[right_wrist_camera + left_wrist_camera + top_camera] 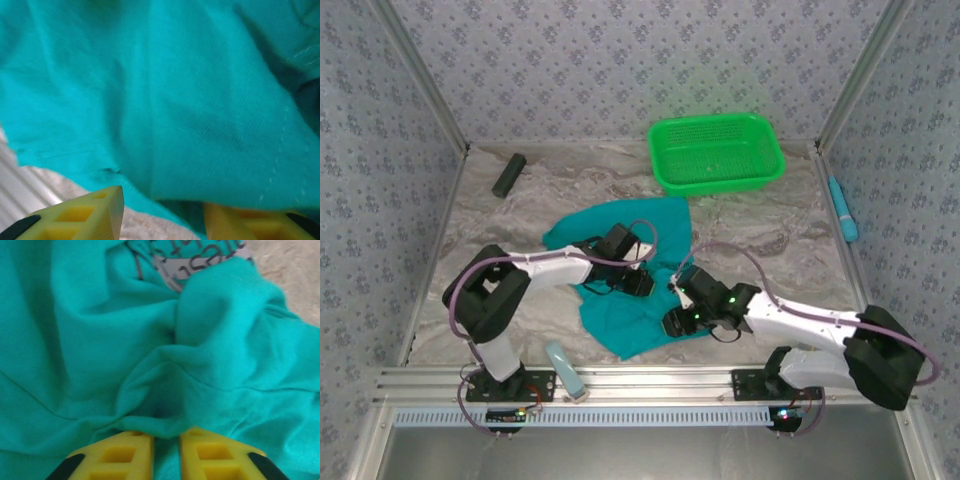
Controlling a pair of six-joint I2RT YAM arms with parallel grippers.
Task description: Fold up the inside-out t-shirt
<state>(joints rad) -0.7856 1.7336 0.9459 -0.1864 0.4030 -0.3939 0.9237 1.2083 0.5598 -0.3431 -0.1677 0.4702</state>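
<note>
The inside-out t-shirt is a crumpled teal heap in the middle of the table, between the two arms. My left gripper rests on its middle. In the left wrist view its yellow fingers stand a narrow gap apart, open, and a fold of the t-shirt lies across their tips. A grey printed design shows at the top. My right gripper is at the shirt's right edge. It is open, the t-shirt's hem draped over its right finger.
A bright green mesh basket stands at the back right. A dark block lies at the back left. A light blue tool lies along the right wall, and a pale blue one by the front rail.
</note>
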